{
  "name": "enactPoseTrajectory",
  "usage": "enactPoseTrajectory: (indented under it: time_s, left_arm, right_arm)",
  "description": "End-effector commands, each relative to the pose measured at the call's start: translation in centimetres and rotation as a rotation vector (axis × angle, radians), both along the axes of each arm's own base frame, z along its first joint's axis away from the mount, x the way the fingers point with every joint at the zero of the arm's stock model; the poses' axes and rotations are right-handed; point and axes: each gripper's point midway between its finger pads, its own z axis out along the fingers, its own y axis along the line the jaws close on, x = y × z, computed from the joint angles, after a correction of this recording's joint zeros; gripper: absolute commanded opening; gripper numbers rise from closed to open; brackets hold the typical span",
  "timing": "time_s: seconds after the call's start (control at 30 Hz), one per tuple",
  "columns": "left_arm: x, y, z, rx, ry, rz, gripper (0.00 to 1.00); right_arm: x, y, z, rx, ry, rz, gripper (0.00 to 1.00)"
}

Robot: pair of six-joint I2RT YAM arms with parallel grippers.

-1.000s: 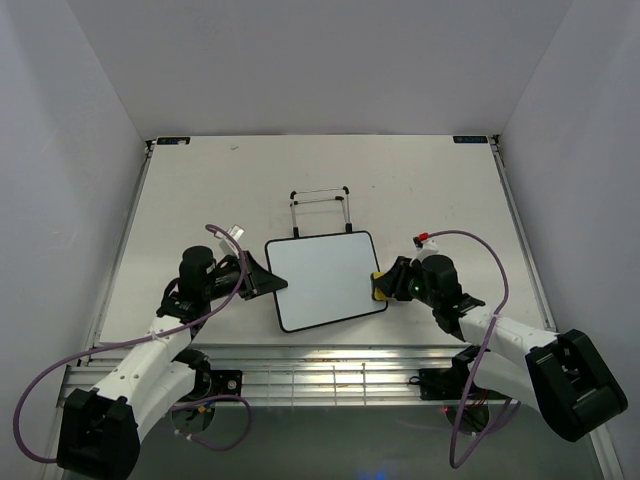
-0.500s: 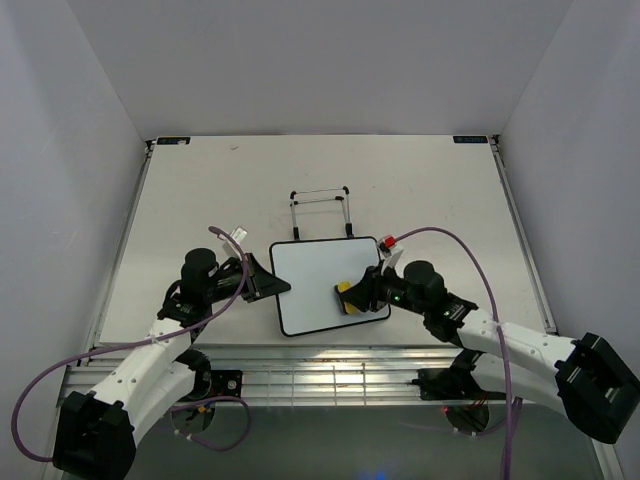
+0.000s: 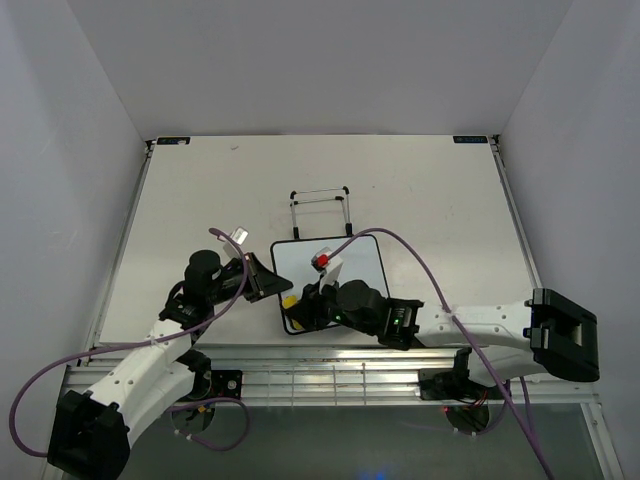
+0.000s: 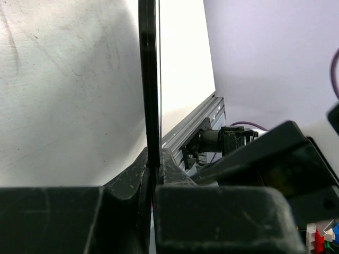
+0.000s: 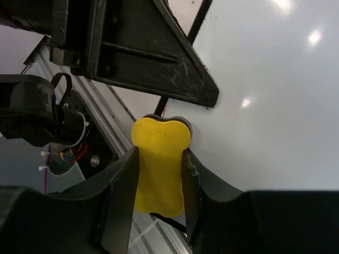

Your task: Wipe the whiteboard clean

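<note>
Overhead, the whiteboard (image 3: pixel 365 265) is held tilted up off the surface (image 3: pixel 200 190) near centre, w/ a thin black wire stand (image 3: pixel 320 191) just beyond it at 12 o'clock. The left claw (image 3: pixel 274 283) reaches in from 9 o'clock and is pressed together on the board's black frame. Its wrist cam shows the frame edge-on, pinched btwn the two fingers. The right arm lies across the board's near half and hides much of it. The right claw (image 3: pixel 295 303) pinches a yellow sponge (image 5: pixel 159 159) at the board's 7 o'clock corner. The sponge touches the white face right beside the left claw's tip. No ink shows on the parts of the board in view; the rest is under the arm, so can't tell.

Judgement: the step in hand is wiping, now at that corner. To do it well:
- Hold the sponge flat w/ even pressure, not tipped on an edge.
- Sweep toward 3 o'clock in overlapping lanes so no strip gets missed.
- Stop short of the frame and the left fingers, which are v. close; a bump could knock the grip loose.
- The left claw should hold firm so the board doesn't shift or twist under the push.
</note>
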Motion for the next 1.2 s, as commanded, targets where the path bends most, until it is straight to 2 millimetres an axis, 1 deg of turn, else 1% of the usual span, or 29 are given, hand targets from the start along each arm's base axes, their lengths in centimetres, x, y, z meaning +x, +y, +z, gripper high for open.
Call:
enactPoseTrajectory:
  time_s: [0.0,0.1,0.23,0.3,0.37,0.43,0.47,0.53,0.57,0.6,0.63,0.67,0.7,0.77,0.87,0.9,1.0,1.03,1.07,1.1,1.13,1.17]
  left_arm:
    - [0.1,-0.7,2.2,-0.043,-0.073,-0.012,0.00]
    - [0.1,-0.8,1.9,-0.046,-0.055,-0.001,0.00]
    - [0.0,-0.9,2.0,-0.050,-0.041,0.001,0.00]
    - [0.2,-0.7,2.2,-0.047,-0.046,0.019,0.00]
    - [0.2,-0.6,2.1,-0.036,-0.046,0.028,0.00]
    - [0.4,-0.5,2.1,-0.026,-0.047,0.037,0.00]
    - [0.5,-0.5,1.9,-0.023,-0.041,0.035,0.00]
    - [0.5,-0.6,1.9,-0.020,-0.038,0.033,0.00]
    - [0.6,-0.6,1.9,-0.020,-0.038,0.033,0.00]
    - [0.6,-0.6,1.9,-0.020,-0.038,0.033,0.00]
    - [0.6,-0.6,2.0,-0.021,-0.039,0.032,0.00]
    - [0.6,-0.6,2.0,-0.021,-0.041,0.032,0.00]
    - [0.5,-0.6,2.2,-0.025,-0.045,0.031,0.00]
    - [0.3,-0.7,2.1,-0.027,-0.042,0.022,0.00]
    - [0.2,-0.7,1.8,-0.024,-0.033,0.017,0.00]
    - [0.2,-0.7,1.6,-0.022,-0.028,0.021,0.00]
    - [0.1,-0.8,1.7,-0.029,-0.030,0.016,0.00]
    - [0.1,-0.8,1.8,-0.029,-0.030,0.015,0.00]
    - [0.0,-0.8,1.8,-0.029,-0.032,0.013,0.00]
    - [0.0,-0.9,1.8,-0.030,-0.033,0.010,0.00]
    - [-0.1,-0.9,1.9,-0.031,-0.034,0.004,0.00]
    - [-0.2,-0.9,1.9,-0.033,-0.035,-0.001,0.00]
  right_arm:
    - [1.7,0.9,1.0,-0.022,-0.065,-0.108,0.36]
    - [2.0,1.3,0.8,-0.045,-0.083,-0.122,0.36]
    - [3.8,0.3,-0.3,-0.122,-0.120,-0.223,0.36]
    - [4.1,-0.5,-1.1,-0.163,-0.122,-0.254,0.36]
    - [3.9,-1.2,-2.1,-0.189,-0.116,-0.250,0.36]
    - [3.2,-1.7,-2.7,-0.195,-0.112,-0.232,0.36]
    - [2.7,-2.5,-3.9,-0.224,-0.109,-0.220,0.36]
    - [2.2,-3.2,-4.4,-0.219,-0.104,-0.206,0.37]
    - [1.9,-4.7,-6.4,-0.254,-0.096,-0.207,0.37]
    - [2.2,-5.5,-6.2,-0.236,-0.092,-0.229,0.38]
    - [2.4,-6.2,-6.5,-0.233,-0.083,-0.252,0.38]
    - [2.9,-7.6,-7.5,-0.256,-0.079,-0.277,0.38]
    - [3.3,-8.2,-7.1,-0.243,-0.085,-0.296,0.38]
    - [4.3,-9.5,-7.2,-0.253,-0.085,-0.338,0.38]
    - [4.1,-8.8,-5.6,-0.207,-0.091,-0.301,0.38]
    - [3.9,-7.9,-4.8,-0.184,-0.089,-0.277,0.38]
    - [2.7,-5.4,-3.7,-0.132,-0.084,-0.195,0.38]
    - [2.5,-4.3,-2.7,-0.105,-0.082,-0.170,0.38]
    - [2.2,-3.5,-2.2,-0.096,-0.081,-0.151,0.38]
    - [2.0,-2.8,-2.3,-0.105,-0.086,-0.129,0.38]
    - [1.8,-1.7,-1.2,-0.084,-0.090,-0.102,0.38]
    - [2.1,-1.5,-1.0,-0.094,-0.100,-0.110,0.38]
